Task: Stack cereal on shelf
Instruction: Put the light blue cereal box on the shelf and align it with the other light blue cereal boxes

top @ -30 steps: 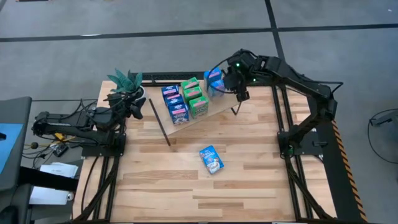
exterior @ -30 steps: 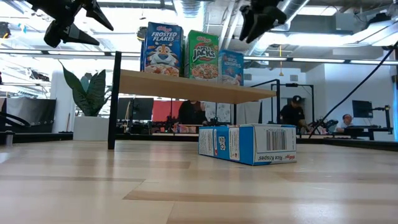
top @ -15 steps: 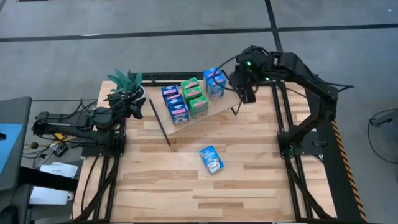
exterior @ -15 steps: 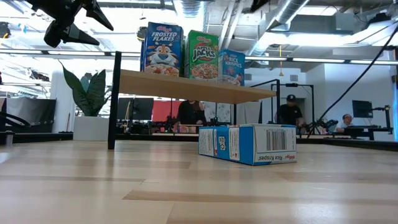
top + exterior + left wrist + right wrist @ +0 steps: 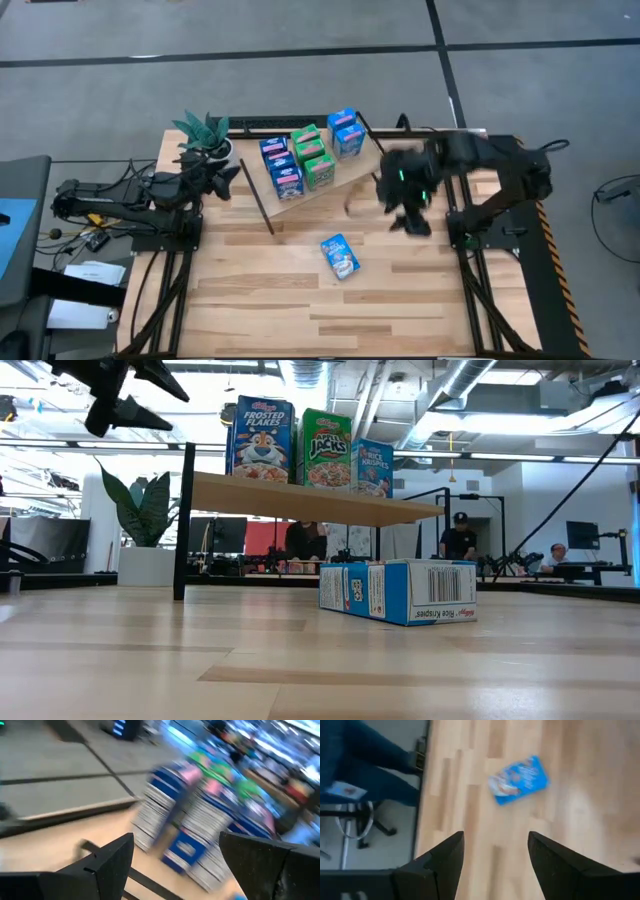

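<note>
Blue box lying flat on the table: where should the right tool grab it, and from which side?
Probably from straight above, closing across the blue box's two long edges near its middle. It lies face-up, nothing touching it, and the right tool is open.

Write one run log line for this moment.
left gripper: open, beside shelf | right gripper: open, empty, above table | blue cereal box: lying flat on table

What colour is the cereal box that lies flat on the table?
Bright blue; the cereal box shows best in the low view.
</note>
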Tool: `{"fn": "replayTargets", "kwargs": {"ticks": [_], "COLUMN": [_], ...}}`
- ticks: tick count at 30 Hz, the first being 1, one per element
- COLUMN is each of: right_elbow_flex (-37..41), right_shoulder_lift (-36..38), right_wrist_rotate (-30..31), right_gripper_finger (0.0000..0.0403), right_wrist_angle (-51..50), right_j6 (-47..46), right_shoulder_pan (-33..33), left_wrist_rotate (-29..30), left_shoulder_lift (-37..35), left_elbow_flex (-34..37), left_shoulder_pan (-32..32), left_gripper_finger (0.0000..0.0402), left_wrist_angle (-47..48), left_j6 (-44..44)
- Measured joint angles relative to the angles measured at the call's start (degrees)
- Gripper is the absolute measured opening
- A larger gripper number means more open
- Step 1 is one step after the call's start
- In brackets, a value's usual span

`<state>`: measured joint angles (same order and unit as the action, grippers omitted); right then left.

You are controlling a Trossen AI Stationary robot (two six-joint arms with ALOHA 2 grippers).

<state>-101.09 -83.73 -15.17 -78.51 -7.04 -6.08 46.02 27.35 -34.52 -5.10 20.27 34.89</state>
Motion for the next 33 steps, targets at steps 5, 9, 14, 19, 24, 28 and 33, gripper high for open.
{"fn": "replayTargets", "kwargs": {"ticks": [5, 9, 14, 19, 24, 28, 33], "right_elbow_flex": [18.8, 32.5, 45.7, 52.5, 57.9, 63.1, 69.7], "right_shoulder_lift": [5.2, 6.6, 4.5, 0.9, 1.1, 1.4, 1.4], "right_wrist_rotate": [18.3, 29.9, 33.2, 33.3, 35.6, 36.1, 36.1], "right_gripper_finger": [0.0221, 0.0177, 0.0091, 0.0013, 0.0025, 0.0014, 0.0012], "right_wrist_angle": [24.2, 42.5, 60.2, 68.5, 73.9, 81.6, 94.4], "right_j6": [-12.3, -23.3, -31.5, -32.3, -30.5, -29.0, -27.7], "right_shoulder_pan": [-13.1, -18.7, -20.8, -21.9, -23.1, -23.3, -24.0], "left_wrist_rotate": [-13.5, -24.6, -31.6, -28.0, -20.6, -15.2, -4.6], "left_shoulder_lift": [0.0, 0.0, 0.9, 4.3, 12.8, 23.0, 36.6], "left_elbow_flex": [0.0, 0.0, 0.0, 0.0, -0.1, 0.0, 0.0], "left_shoulder_pan": [0.0, 0.0, -1.4, -6.5, -14.1, -19.7, -27.4], "left_gripper_finger": [0.0283, 0.0275, 0.0232, 0.0159, 0.006, 0.0008, 0.0001], "left_wrist_angle": [-0.2, -0.3, -1.1, -6.5, -16.2, -24.3, -39.5], "left_j6": [-1.7, -1.3, 1.8, 5.1, 6.5, 9.9, 12.3]}}
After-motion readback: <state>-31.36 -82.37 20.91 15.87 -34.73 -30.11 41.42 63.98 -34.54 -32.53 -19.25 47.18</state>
